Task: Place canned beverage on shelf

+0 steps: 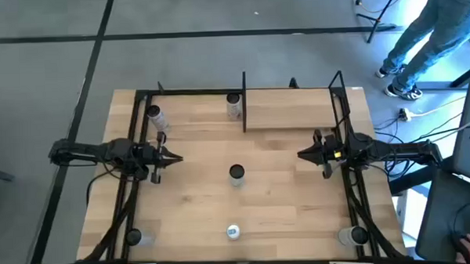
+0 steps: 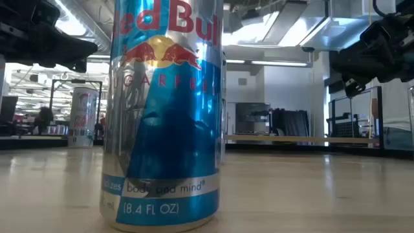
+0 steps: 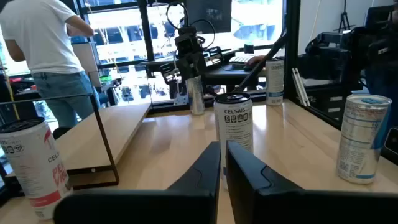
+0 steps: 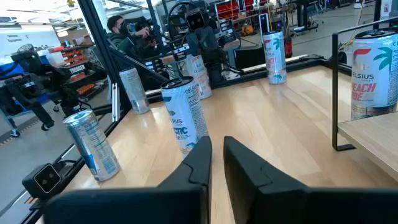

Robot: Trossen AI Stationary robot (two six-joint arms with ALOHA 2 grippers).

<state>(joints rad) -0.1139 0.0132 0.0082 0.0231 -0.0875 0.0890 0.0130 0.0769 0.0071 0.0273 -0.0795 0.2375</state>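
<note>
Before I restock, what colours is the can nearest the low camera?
Blue and silver can, best in low view.

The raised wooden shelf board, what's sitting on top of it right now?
The light wooden shelf board in its black metal frame carries no can; every can stands on the tabletop. The space beneath the board is hidden.

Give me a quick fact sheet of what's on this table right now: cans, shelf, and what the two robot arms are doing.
Table: light wooden top in a black metal frame
Shelf: raised light wooden board at the far right, nothing on it
Centre can: dark-topped Celsius can, upright, between both arms
Near-edge can: blue and silver Red Bull can, upright
Left gripper: shut, holding nothing, pointing at the centre can
Right gripper: shut, holding nothing, facing it
</note>
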